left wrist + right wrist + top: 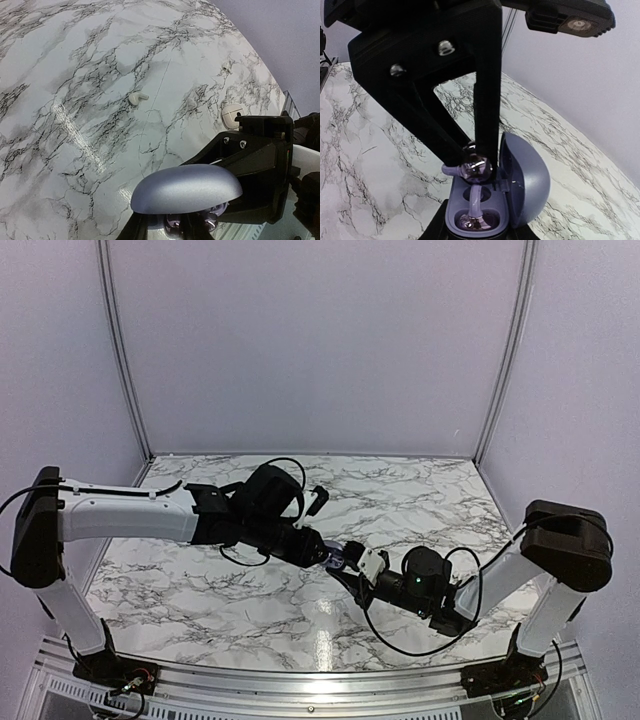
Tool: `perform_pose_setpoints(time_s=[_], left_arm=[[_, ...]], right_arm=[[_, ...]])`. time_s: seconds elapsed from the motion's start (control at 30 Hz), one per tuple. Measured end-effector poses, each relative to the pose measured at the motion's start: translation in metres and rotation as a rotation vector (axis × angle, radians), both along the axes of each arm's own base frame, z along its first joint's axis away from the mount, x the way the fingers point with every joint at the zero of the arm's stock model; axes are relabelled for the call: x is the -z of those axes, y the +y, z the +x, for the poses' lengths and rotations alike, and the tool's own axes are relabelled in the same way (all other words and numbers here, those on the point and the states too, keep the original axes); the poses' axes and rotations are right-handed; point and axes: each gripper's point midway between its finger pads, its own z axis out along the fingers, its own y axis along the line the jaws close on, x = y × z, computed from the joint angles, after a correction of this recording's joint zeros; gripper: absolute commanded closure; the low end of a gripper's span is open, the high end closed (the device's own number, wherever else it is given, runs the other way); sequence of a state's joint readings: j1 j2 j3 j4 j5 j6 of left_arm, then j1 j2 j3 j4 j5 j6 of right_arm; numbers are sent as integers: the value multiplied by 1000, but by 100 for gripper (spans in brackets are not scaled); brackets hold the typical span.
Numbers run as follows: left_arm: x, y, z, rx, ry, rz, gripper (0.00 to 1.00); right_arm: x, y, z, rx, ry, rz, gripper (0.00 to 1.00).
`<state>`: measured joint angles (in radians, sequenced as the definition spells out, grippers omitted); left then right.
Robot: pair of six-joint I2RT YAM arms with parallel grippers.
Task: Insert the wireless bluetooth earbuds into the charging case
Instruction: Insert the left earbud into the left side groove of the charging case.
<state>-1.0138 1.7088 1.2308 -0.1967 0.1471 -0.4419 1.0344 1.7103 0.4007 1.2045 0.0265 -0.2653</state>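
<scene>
1. The left pincer (477,157) comes down from above with its fingertips closed on the upper earbud (475,169), pinching its rounded body.
2. The right pincer (475,231) is closed on the base of the charging case (497,192). It holds the case above the marble worktop (380,165) with the lid swung open to one side.
3. Location: the upper earbud hangs just above the vacant socket and is not yet seated. The seated earbud (472,220) lies in the other socket, nearer the right wrist camera.
4. Appearance: each earbud is tiny, with a glossy grey-lilac bulb and a short pale lilac stem. The case is matte blue-grey with a domed lid.
5. Handling, judged:
   - The earbud is very light and rigid.
   - Its polished shell is probably slippery, so it could twist or pop out under a tight pinch.
   - Grip it across the bulb and leave the stem free to enter the socket.
6. Alignment, judged: the stem points sideways at present. It probably has to line up with the socket channel before release.
7. Risk, judged: pressing down off-centre could tilt the case in its grip.
</scene>
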Motion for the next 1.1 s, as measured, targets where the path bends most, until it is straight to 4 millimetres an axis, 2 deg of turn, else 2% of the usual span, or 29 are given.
perform_pose_setpoints(time_s=[0.23,0.37,0.97,1.1], left_arm=[[1,1,0,-7,-4,13,80],[-1,2,1,-14,-11,20,74],[-2,2,1,-26,-25,31,72],[2,9,5,-52,-25,61,71]], right_arm=[[0,-1,-1,-2,1,5,100],[-2,-1,-1,-3,-3,12,100],[0,0,-2,-7,18,33,100],[-1,-1,-6,-23,17,43,100]])
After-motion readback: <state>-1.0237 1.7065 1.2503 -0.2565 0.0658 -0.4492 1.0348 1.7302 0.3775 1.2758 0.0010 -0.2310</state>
